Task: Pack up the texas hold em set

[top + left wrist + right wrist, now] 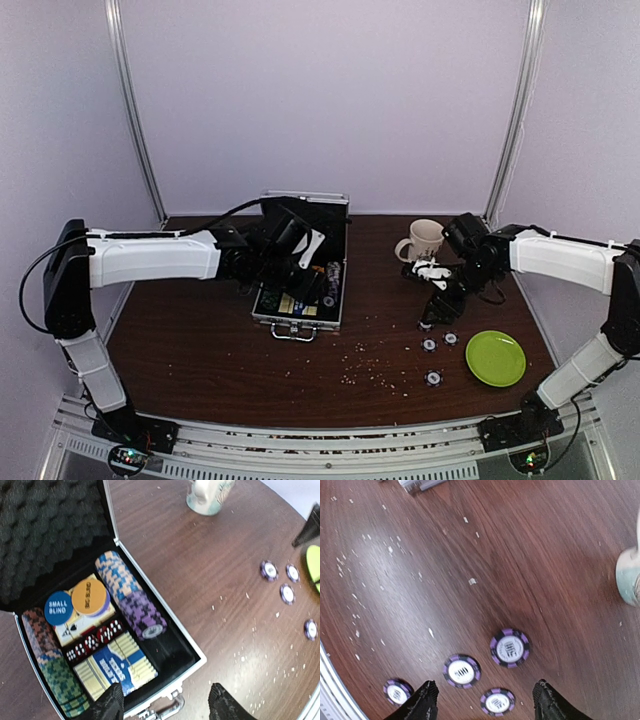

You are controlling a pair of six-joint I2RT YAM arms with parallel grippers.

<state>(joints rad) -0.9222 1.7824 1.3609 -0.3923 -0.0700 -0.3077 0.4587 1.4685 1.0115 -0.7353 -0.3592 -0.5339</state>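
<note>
The silver case (pixel 298 312) lies open at mid table with its lid up. In the left wrist view it holds rows of chips (pixel 131 598), a blue disc (pixel 58 608), an orange disc (pixel 89 597), red dice (pixel 95 639) and the blue-cream card deck (pixel 112 667). My left gripper (pixel 300 268) is open and empty above the case's front edge and handle (pixel 167 707). Several purple chips (pixel 430 345) lie loose on the table at the right. My right gripper (pixel 436 302) is open and empty above them (pixel 485 705), with one chip (pixel 497 702) between its fingers and others (pixel 509 647) just beyond.
A cream mug (pixel 425 238) stands behind the right gripper. A lime green plate (pixel 495 357) lies at the front right, next to the loose chips. Pale crumbs (pixel 365 368) are scattered over the brown table in front of the case.
</note>
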